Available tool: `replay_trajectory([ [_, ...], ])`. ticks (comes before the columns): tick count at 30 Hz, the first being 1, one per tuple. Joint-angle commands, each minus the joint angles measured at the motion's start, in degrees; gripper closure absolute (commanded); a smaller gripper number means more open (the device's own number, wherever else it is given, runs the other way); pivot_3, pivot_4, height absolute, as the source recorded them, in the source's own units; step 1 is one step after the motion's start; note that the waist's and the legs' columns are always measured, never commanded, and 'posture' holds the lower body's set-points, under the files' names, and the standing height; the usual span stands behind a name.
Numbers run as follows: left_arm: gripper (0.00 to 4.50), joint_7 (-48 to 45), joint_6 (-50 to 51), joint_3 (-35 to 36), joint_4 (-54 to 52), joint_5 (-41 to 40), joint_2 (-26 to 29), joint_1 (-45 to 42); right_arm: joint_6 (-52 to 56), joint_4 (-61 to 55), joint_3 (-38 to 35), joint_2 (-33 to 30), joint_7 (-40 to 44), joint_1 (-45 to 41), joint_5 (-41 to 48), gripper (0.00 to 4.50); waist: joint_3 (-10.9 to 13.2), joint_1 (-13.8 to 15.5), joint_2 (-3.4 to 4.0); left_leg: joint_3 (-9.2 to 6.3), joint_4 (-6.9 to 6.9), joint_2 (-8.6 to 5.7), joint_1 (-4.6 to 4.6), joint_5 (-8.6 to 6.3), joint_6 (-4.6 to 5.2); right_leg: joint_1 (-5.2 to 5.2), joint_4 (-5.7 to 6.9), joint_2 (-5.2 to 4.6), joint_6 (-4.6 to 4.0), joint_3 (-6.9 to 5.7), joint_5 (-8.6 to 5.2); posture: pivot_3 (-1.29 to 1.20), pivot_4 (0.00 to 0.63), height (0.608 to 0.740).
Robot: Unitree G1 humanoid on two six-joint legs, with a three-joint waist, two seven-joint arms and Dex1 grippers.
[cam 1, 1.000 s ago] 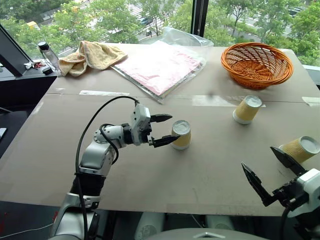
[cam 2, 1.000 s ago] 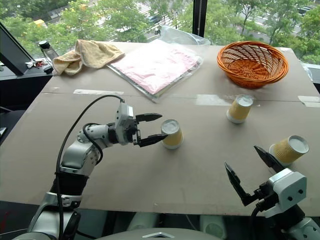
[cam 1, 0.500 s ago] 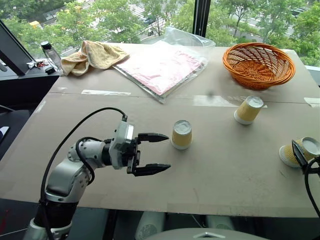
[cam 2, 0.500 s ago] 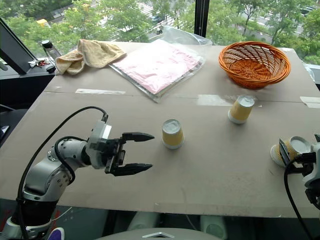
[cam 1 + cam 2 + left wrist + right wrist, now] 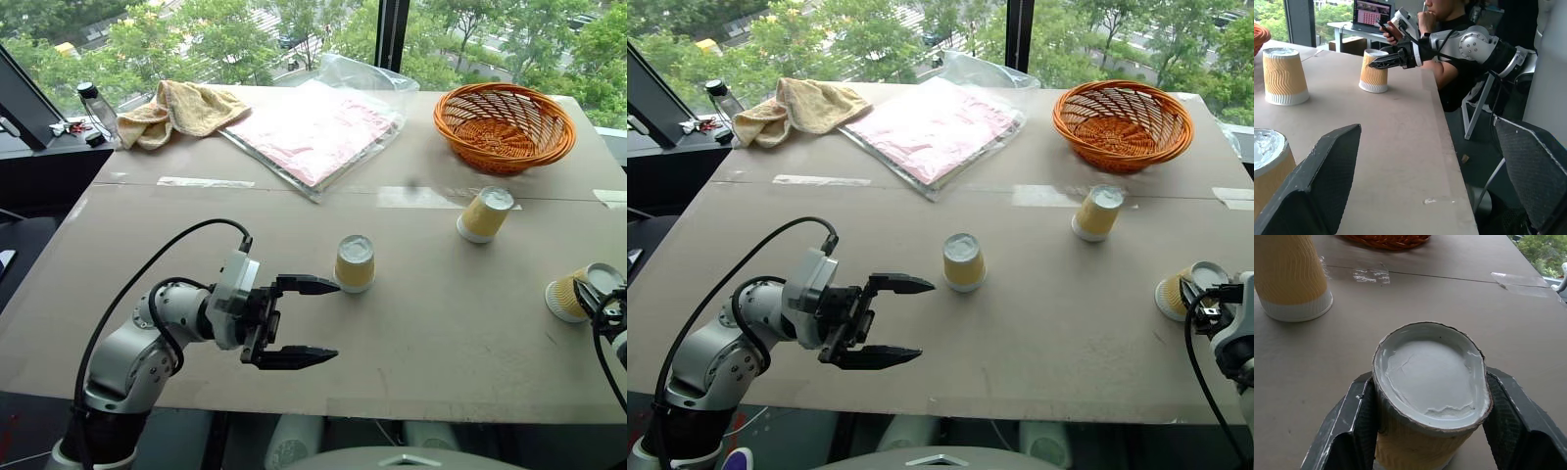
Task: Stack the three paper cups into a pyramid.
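No pyramid exists yet: all three cups stand upside down, well apart on the table [image 5: 411, 333]. Right claw [image 5: 1425, 431] is clenched on the right cup [image 5: 1430, 382]. Left claw [image 5: 299, 321] is released, near the middle cup [image 5: 355, 262]. Far cup [image 5: 485, 214] is untouched. Base pairing and topping remain.

**No readable text**

No words, brands, numbers or signs can be made out on anything in these views. The laptop screen [image 5: 1373, 11] in the left wrist view shows only a pinkish display, too small to read. The three paper cups, the first [image 5: 355, 262] among them, carry ribbed yellow sides and no print.
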Motion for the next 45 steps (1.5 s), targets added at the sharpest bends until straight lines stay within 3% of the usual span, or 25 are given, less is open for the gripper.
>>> replay_trajectory([
  [1, 0.00, 1.84, -0.45, 1.91, -1.24, -2.09, -1.30, 0.97, -2.25, -6.27, -1.54, -0.14, 3.56, 1.02, 3.59, 2.35, 0.00, -0.03, 0.03, 0.00, 0.00, 0.00, 0.00, 0.00, 0.00, 0.00, 0.00, 0.00, 0.00, 0.00, 0.00, 0.00, 0.150, 0.740],
  [6, 0.00, 1.13, -4.64, 7.07, 4.16, -3.33, -4.76, 3.57, -4.91, -16.26, 7.50, -3.83, 13.92, 2.11, 7.42, 2.35, 0.01, -0.52, 0.11, 0.08, 0.00, 0.15, 0.08, 0.00, 0.00, 0.00, 0.00, 0.15, 0.16, 0.07, 0.09, 0.00, 0.150, 0.740],
  [16, 0.00, 1.54, -1.23, 18.26, 11.74, -6.26, -1.38, 6.53, -2.55, -10.10, 34.25, -6.63, 16.61, -18.24, 0.12, 2.35, 0.01, -0.27, -0.08, 0.04, 0.05, 0.32, 0.04, -0.01, -0.01, -0.04, -0.06, 0.35, -0.21, 0.04, 0.13, 0.00, 0.150, 0.740],
  [32, 0.00, 6.02, 1.51, 23.27, 5.15, -8.76, -0.98, 13.21, -4.31, 0.81, 45.84, -6.15, 20.14, -29.04, -8.95, 2.35, 0.02, -0.19, -0.09, 0.02, 0.00, 0.33, 0.01, -0.01, -0.03, -0.09, -0.10, 0.35, -0.23, 0.02, 0.15, 0.00, 0.150, 0.740],
  [39, 0.00, 6.22, 1.21, 23.03, 5.00, -8.90, -1.17, 13.61, -3.42, 2.75, 46.55, -5.40, 20.51, -30.51, -10.41, 2.35, 0.01, -0.20, -0.11, 0.02, 0.00, 0.33, 0.02, -0.01, -0.03, -0.09, -0.10, 0.35, -0.23, 0.03, 0.15, 0.00, 0.150, 0.740],
  [40, 0.00, 6.07, 1.16, 23.04, 5.16, -8.90, -1.18, 13.65, -3.50, 2.88, 46.55, -5.36, 20.54, -30.60, -10.72, 1.56, 0.01, -0.21, -0.12, 0.03, 0.00, 0.33, 0.02, -0.01, -0.03, -0.09, -0.10, 0.36, -0.23, 0.03, 0.15, 0.00, 0.150, 0.740],
  [42, 0.00, 5.71, 1.07, 23.09, 5.61, -8.83, -1.09, 13.61, -3.63, 2.58, 46.49, -5.54, 20.98, -30.62, -10.94, 1.08, 0.01, -0.20, -0.11, 0.03, 0.00, 0.33, 0.03, -0.01, -0.03, -0.08, -0.10, 0.36, -0.23, 0.03, 0.15, 0.00, 0.150, 0.740],
  [44, 0.00, 5.31, 1.00, 23.15, 6.04, -8.80, -0.99, 13.53, -3.67, 1.26, 45.71, -5.97, 21.22, -30.48, -10.91, 0.07, 0.02, -0.19, -0.09, 0.03, 0.00, 0.33, 0.02, -0.01, -0.03, -0.09, -0.10, 0.35, -0.24, 0.03, 0.15, 0.00, 0.150, 0.740],
  [45, 0.00, 5.13, 0.91, 23.14, 6.28, -8.73, -1.00, 13.47, -3.41, 0.05, 44.81, -6.55, 21.58, -30.27, -10.43, 0.07, 0.02, -0.17, -0.09, 0.04, -0.01, 0.33, 0.02, -0.01, -0.03, -0.09, -0.10, 0.35, -0.24, 0.03, 0.15, 0.00, 0.150, 0.740],
])
